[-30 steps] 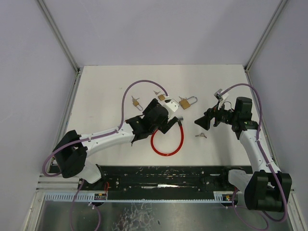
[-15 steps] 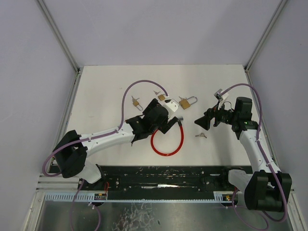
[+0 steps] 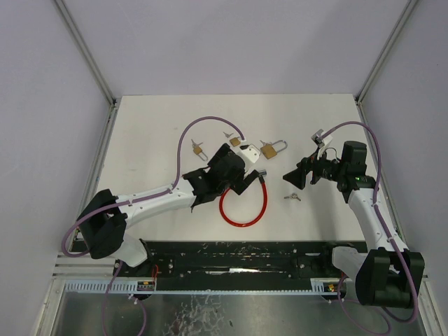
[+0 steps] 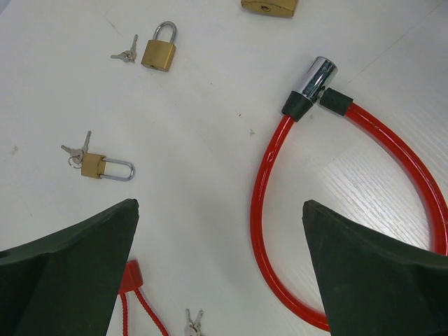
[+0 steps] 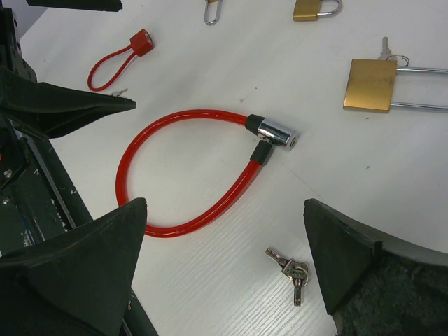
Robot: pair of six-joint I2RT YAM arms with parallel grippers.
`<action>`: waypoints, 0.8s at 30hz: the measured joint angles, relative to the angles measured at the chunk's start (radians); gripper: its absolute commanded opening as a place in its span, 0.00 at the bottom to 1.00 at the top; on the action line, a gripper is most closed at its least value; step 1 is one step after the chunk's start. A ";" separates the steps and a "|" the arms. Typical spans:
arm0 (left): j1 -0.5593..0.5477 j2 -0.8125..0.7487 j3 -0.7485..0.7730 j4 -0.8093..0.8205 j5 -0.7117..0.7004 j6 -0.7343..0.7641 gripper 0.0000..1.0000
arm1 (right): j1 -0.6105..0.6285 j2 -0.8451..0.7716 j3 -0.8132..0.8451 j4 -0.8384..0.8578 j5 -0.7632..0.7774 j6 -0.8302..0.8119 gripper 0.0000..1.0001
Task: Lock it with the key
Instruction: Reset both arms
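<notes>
A red cable lock (image 3: 243, 206) lies in a loop on the white table, its chrome head (image 3: 260, 173) at the upper right of the loop. A small bunch of keys (image 3: 292, 197) rests on the table to the right of the loop. My left gripper (image 3: 241, 180) hovers over the loop's upper left and is open, holding nothing. In the left wrist view the cable lock (image 4: 269, 210) runs between the spread fingers. My right gripper (image 3: 295, 176) is open above the keys (image 5: 290, 269), which lie well below its fingertips, near the chrome head (image 5: 276, 131).
A long-shackle brass padlock (image 3: 273, 149) lies behind the loop. Two small brass padlocks (image 3: 198, 149) (image 3: 234, 140) with keys lie further left. The left wrist view shows a small red cable tie-lock (image 4: 129, 280) and another key pair (image 4: 192, 323). A black rail (image 3: 238, 255) borders the near edge.
</notes>
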 measured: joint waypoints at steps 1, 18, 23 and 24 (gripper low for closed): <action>0.000 0.000 0.000 0.000 0.001 0.000 1.00 | 0.000 0.000 0.000 0.000 0.000 0.000 0.99; 0.028 -0.043 0.000 -0.002 0.070 -0.027 1.00 | 0.000 -0.010 0.001 -0.018 0.027 -0.028 0.99; 0.219 -0.226 -0.001 0.019 0.232 -0.136 1.00 | -0.010 -0.095 0.016 -0.033 0.219 -0.027 0.99; 0.272 -0.272 -0.004 0.031 0.267 -0.165 1.00 | -0.011 -0.121 0.021 -0.026 0.273 -0.016 0.99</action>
